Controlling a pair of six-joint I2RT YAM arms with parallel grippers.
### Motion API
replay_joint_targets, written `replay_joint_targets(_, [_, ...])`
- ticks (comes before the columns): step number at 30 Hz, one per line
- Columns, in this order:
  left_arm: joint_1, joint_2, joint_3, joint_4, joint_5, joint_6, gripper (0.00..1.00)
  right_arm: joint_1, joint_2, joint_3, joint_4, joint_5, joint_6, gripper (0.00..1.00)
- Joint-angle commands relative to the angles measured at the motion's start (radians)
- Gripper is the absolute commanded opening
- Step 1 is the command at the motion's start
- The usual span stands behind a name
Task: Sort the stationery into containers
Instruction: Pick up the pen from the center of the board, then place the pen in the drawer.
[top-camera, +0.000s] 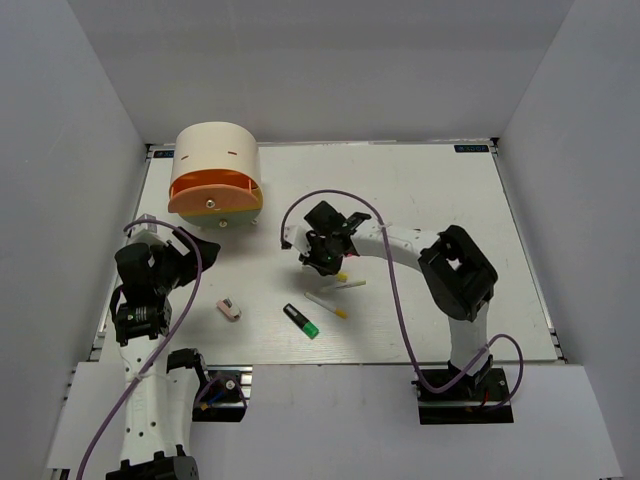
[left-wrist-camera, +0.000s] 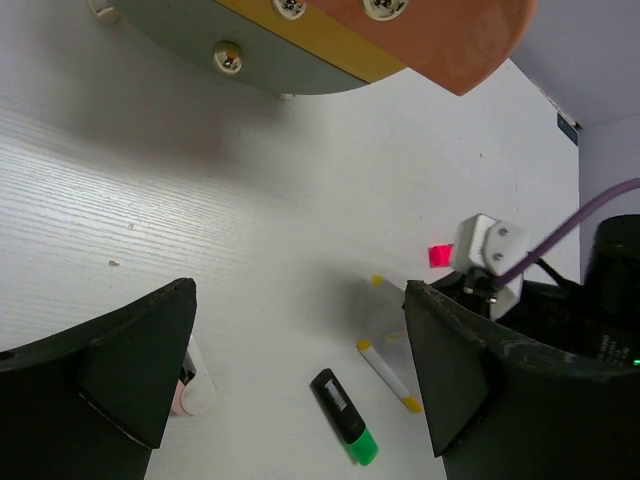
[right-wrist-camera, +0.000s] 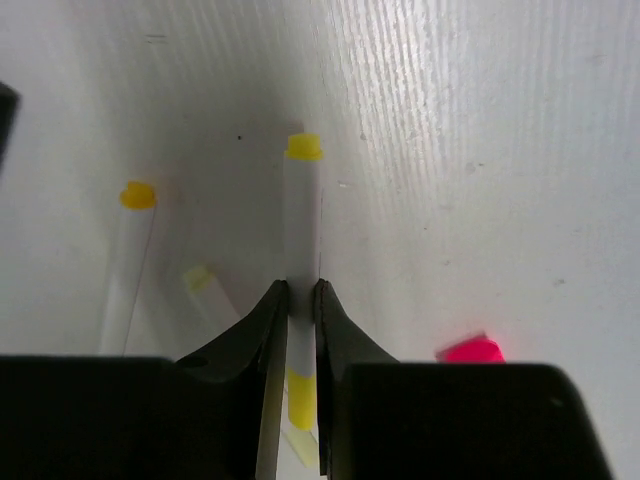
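Clamping a pen (right-wrist-camera: 301, 235), right pincer (right-wrist-camera: 297, 292) sits well inside the table (top-camera: 450, 200) edges; left pincer (left-wrist-camera: 300, 290) gapes near the left edge.

Stapler (left-wrist-camera: 198, 390) half behind left fingers (left-wrist-camera: 110, 380); organizer (left-wrist-camera: 300, 65) at top edge

Black-and-white arms (top-camera: 395, 243), purple cables (top-camera: 340, 193).

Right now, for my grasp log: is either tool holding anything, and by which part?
The right tool pinches a yellow-and-white pen by its white barrel. The left tool is open, empty.
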Motion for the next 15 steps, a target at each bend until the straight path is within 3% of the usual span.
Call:
replay_joint_targets(1, [-0.005, -0.01, -0.014, 0.034, 0.015, -0.015, 0.95, -0.026, -0.136, 0.092, -0.049, -0.097, -0.093, 0.0])
replay_joint_targets(8, [-0.005, -0.01, -0.034, 0.064, 0.024, -0.024, 0.95, -0.052, -0.18, 0.357, -0.003, -0.229, -0.139, 0.0])
replay_joint_targets(15, [-0.005, -0.01, -0.043, 0.074, 0.033, -0.024, 0.95, -0.051, -0.063, 0.603, 0.18, -0.358, -0.043, 0.0])
